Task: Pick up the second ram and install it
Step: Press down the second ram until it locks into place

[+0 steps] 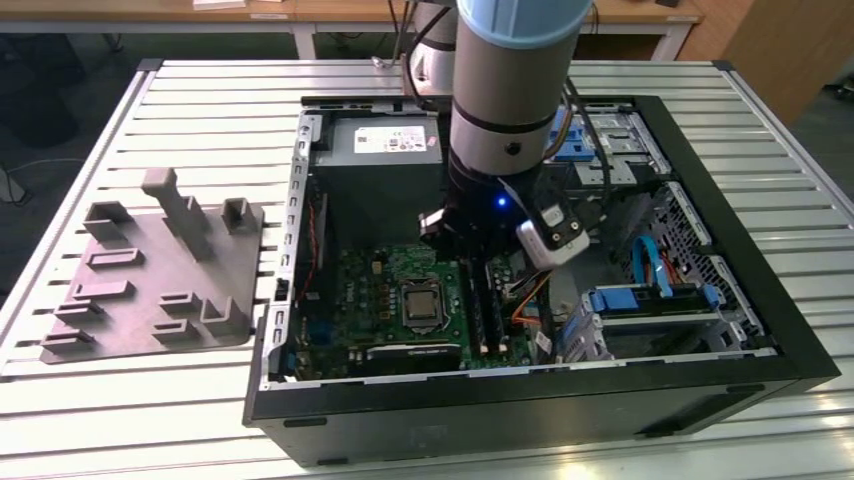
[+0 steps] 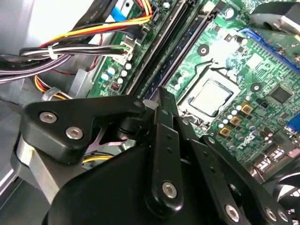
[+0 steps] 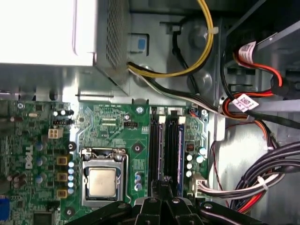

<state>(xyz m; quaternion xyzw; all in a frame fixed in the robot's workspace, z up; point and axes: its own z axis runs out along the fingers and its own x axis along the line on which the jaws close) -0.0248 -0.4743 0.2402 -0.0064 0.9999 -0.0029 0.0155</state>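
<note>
A white slatted metal table (image 1: 160, 100) carries a grey moulded plastic holder tray (image 1: 154, 285) towards the exterior view's left and, just beside it on the right, an opened black desktop computer case (image 1: 534, 400) lying flat on the slats.

Matt black metal end effector (image 2: 161, 101), glossy green motherboard (image 3: 112, 129), dull grey moulded plastic holder tray (image 1: 154, 285).

Cable bundle (image 3: 262, 183) and power-supply box (image 3: 51, 33) crowding the slots (image 3: 166, 150).
</note>
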